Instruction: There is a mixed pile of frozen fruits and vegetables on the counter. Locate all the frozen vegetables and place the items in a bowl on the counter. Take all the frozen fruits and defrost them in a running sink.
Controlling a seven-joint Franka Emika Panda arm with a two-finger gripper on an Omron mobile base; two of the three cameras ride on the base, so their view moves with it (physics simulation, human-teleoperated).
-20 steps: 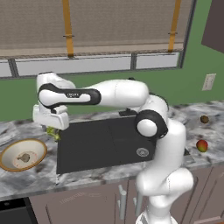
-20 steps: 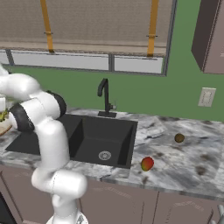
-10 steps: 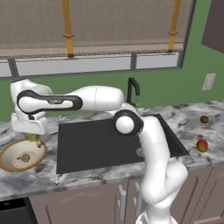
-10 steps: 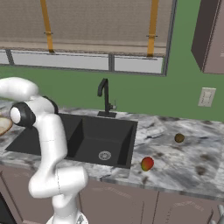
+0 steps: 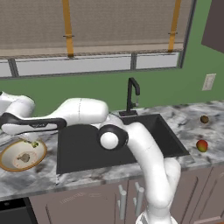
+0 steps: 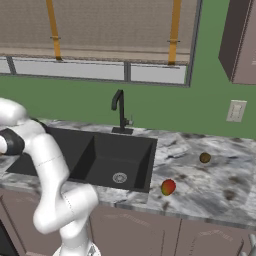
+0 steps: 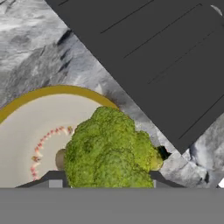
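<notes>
The arm stretches far out past the left end of the black sink [image 5: 118,140], so that its gripper [image 5: 31,139] hangs over the back rim of the bowl [image 5: 11,165], which sits on the marble counter [image 5: 87,177] just left of the sink. In the hand view a green broccoli floret [image 7: 111,151] sits between the finger tips at the bottom edge, so the gripper is pinching it; below it lie the bowl's tan-orange rim and cream inside with a faint reddish speckled ring. A small brownish-grey lump [image 5: 25,157] already rests in the middle of the bowl. On the counter to the right of the sink lies the red-orange fruit [image 6: 168,187], close to the basin's right edge, and the smaller brown round fruit [image 6: 205,158] sits farther right and farther back from it. The tall black faucet [image 6: 120,111] stands behind the sink, at the middle of its back edge.
</notes>
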